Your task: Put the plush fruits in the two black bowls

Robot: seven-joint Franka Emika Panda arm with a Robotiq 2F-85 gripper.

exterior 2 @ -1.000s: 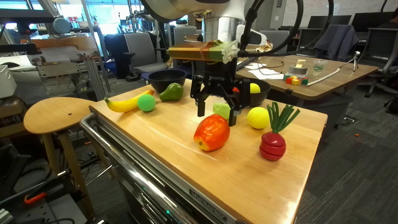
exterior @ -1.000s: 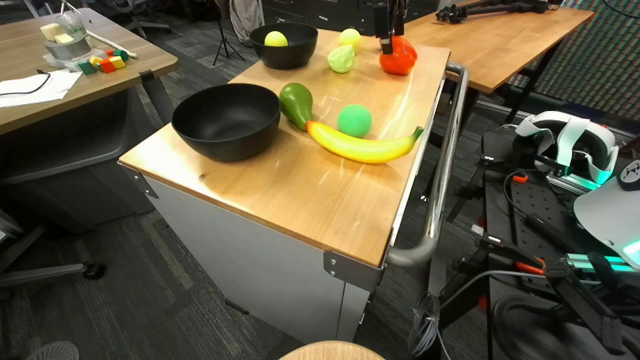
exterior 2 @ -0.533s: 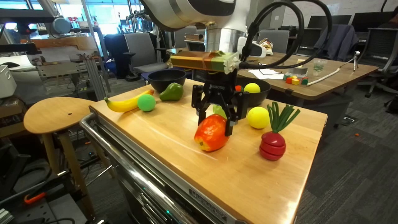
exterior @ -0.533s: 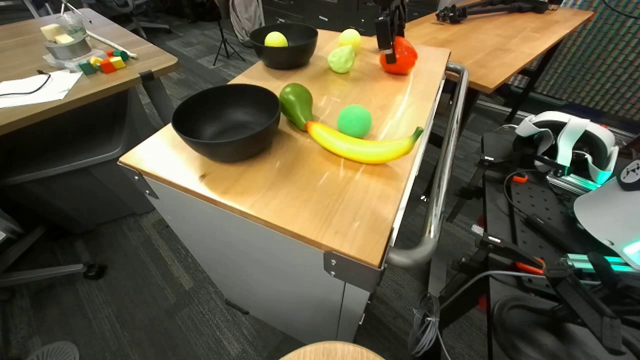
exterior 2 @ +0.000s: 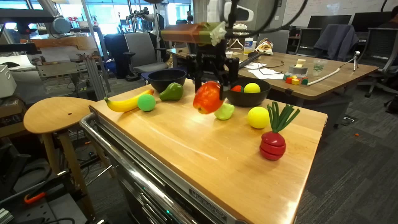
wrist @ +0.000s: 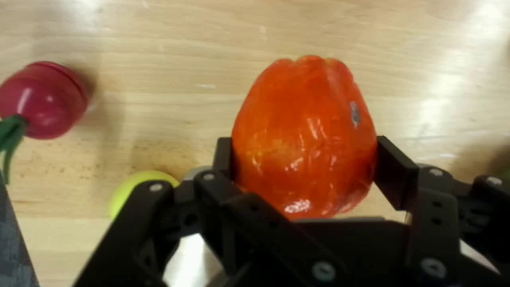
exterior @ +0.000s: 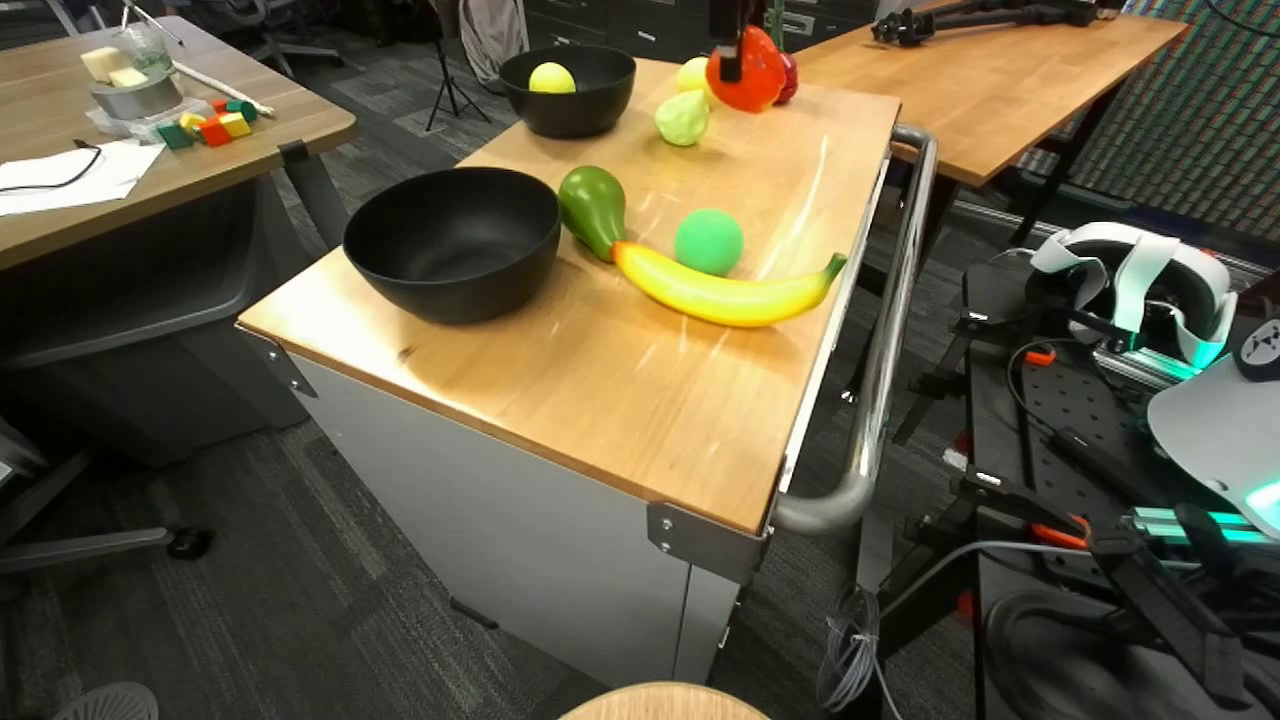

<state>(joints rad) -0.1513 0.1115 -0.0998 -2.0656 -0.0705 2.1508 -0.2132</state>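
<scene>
Gripper (wrist: 305,158) grips red fruit (exterior 2: 207,99), jaws spread wide on its sides, above table (exterior 2: 186,137). Both bowls (exterior: 470,295) along table edge opposite rail (exterior: 889,340); one bowl (exterior 2: 248,101) holds yellow ball (exterior 2: 252,88) plus something red (exterior 2: 237,88), half hidden, perhaps fruit. Banana (exterior: 735,294), green ball (exterior: 708,242), avocado (exterior: 594,208) toward one table end, radish (exterior 2: 272,146) toward the other.

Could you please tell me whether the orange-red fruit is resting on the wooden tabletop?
No, in an exterior view the gripper holds the orange-red fruit raised above the wooden tabletop.
</scene>
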